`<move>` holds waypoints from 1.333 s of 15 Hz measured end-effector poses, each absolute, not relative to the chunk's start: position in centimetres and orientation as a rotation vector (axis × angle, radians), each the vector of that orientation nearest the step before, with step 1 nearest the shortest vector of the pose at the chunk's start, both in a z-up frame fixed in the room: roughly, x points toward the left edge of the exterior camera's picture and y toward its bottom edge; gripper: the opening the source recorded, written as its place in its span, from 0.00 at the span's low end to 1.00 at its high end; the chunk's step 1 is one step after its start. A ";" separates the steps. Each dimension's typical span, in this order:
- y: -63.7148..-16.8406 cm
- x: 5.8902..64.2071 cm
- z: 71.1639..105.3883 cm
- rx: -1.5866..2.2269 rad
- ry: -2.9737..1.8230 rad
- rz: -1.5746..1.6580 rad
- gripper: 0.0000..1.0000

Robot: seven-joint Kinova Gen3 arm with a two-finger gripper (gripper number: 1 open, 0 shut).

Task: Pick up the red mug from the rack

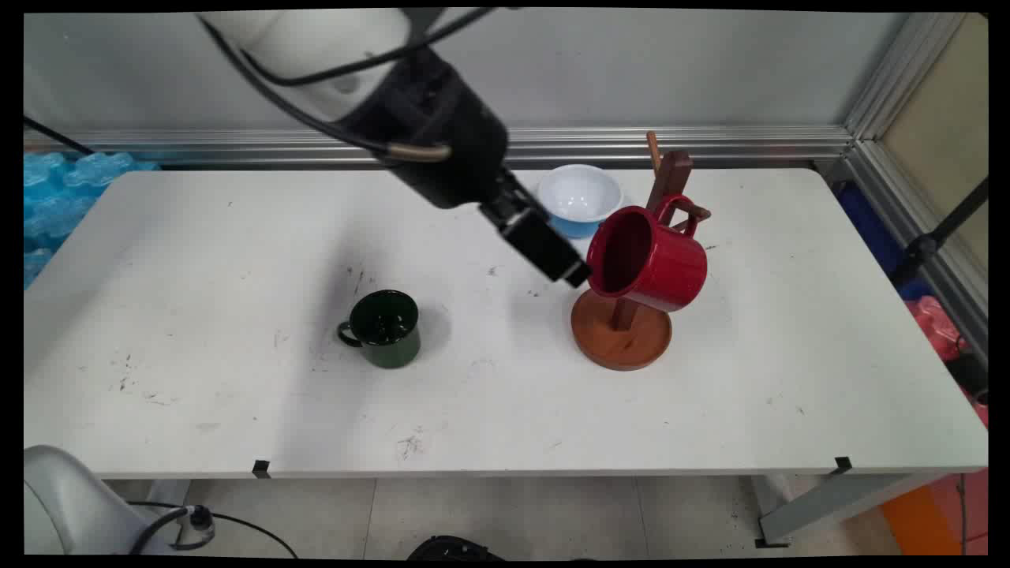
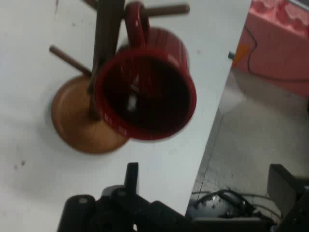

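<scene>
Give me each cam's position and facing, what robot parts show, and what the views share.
Main view: fixed above the table's near side, looking down across the white table at the back wall; shows the arm's wrist and end effector beside the red mug.
Hand view: rides the hand, looking along the end effector at the red mug's opening; black linkage and fingers rise from the bottom.
Shared: red mug hanging on the wooden mug tree, table.

Black two-finger gripper [image 1: 570,272], fingers spread, just beside mouth of glossy red mug [image 1: 651,260] hung on brown wooden mug tree w/ round base [image 1: 622,335]. Small white-and-blue bowl [image 1: 578,197] close behind. Dark green enamel mug [image 1: 385,327] well apart to left; bare white tabletop [image 1: 489,394] between.
</scene>
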State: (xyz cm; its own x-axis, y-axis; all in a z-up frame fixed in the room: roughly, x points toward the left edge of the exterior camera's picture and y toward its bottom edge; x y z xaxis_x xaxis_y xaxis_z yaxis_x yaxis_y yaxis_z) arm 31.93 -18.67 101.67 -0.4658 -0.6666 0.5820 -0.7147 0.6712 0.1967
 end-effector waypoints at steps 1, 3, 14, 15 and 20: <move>-19.1 31.3 101.3 1.068 -2.235 0.101 1.00; -19.9 30.4 100.5 1.085 -2.216 0.102 1.00; -23.6 24.8 95.4 1.080 -2.137 0.071 1.00; -23.8 24.6 95.2 1.081 -2.135 0.069 1.00; -24.3 23.6 93.9 1.084 -2.122 0.054 1.00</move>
